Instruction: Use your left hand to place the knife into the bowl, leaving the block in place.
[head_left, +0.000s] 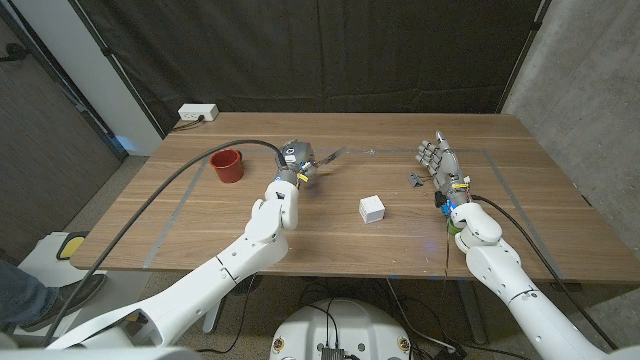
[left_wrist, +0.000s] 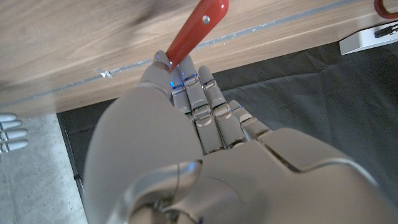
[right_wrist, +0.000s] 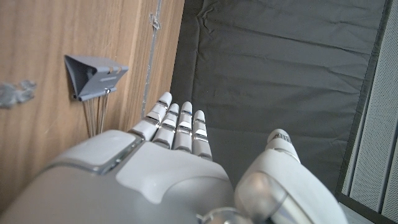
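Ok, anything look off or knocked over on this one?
Nothing looks spilled or damaged. The red bowl stands upright and the white block sits level. The left hand holds the knife by its red handle. One stray item: a grey binder clip lying by the right hand.

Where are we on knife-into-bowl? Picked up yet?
Done: the left hand holds the knife by its red handle, and the blade appears raised off the table. In hand: carrying it; the hand sits right of the red bowl, not over it. Left: move across to the bowl and release the knife inside. The white block stands untouched mid-table. The right hand is open, beside a binder clip.
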